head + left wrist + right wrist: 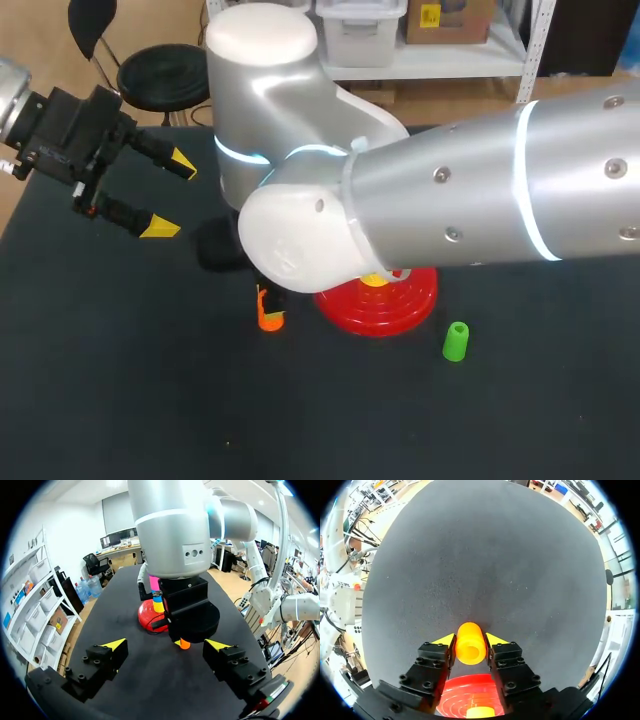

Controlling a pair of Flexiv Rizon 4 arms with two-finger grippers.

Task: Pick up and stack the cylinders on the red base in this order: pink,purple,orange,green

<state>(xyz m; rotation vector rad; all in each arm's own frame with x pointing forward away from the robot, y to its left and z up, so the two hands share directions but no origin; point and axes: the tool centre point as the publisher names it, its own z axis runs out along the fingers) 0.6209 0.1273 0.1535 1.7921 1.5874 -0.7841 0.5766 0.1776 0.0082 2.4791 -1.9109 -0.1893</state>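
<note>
Orange cylinder point(470, 644) sat clamped in the right jaws, both yellow tips pressed against its sides and one end facing the wrist camera. From the head view it was just beside the red base point(400, 305), on the side toward the left arm point(55, 120), and low over the dark surface point(120, 400). Whether it touched the surface could not be told. The green cylinder point(455, 341) stood on the surface near the base's other side, apart from it. In the left wrist view a pink piece point(154, 583) sat above a bluish-purple one point(157, 599) and a yellow one point(158, 607) over the base, partly hidden by the right arm point(480, 190). The left jaws hung spread wide, gripping nothing, well apart from the base.
</note>
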